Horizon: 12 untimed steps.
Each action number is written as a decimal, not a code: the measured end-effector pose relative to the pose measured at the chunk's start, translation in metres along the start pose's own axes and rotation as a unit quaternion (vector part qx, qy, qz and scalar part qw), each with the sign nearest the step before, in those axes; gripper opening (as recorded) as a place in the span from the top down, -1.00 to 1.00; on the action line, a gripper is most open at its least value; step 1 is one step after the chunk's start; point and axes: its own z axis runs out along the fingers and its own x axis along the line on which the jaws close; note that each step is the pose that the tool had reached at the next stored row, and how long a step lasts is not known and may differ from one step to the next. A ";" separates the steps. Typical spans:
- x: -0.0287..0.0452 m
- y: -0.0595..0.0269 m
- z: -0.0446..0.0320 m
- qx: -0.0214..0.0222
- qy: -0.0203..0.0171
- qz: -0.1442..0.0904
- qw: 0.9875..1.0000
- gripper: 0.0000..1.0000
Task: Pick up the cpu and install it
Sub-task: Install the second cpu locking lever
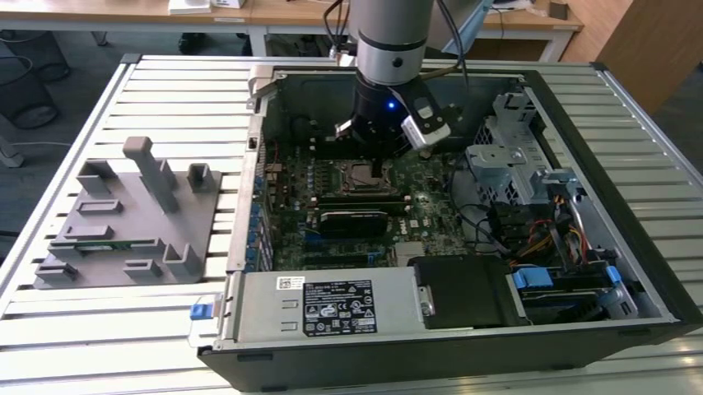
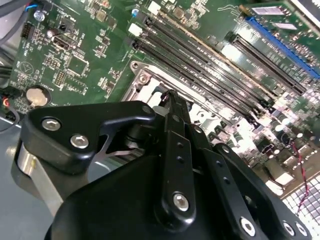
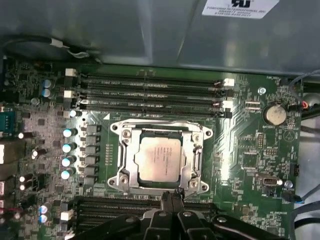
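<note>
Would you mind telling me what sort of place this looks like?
Probably a robotics lab or workshop: an open black desktop computer case lies on a slatted metal bench, beside a grey moulded parts fixture, with wooden desks behind.

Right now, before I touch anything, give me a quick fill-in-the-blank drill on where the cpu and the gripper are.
1. The cpu lies in the motherboard's metal ____.
2. In the first wrist view, the gripper is at the socket frame's edge, apart from the ____.
3. In the exterior view, the grey fixture block stands outside the computer case, on the view's ____.

Missing words: socket; cpu; left
</note>
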 end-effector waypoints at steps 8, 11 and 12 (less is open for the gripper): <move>0.0002 -0.0042 0.0002 0.000 0.001 0.000 1.000 0.79; 0.0002 -0.0064 0.0003 0.000 0.001 0.000 1.000 0.79; 0.0003 -0.0069 0.0003 0.000 0.001 0.000 1.000 0.79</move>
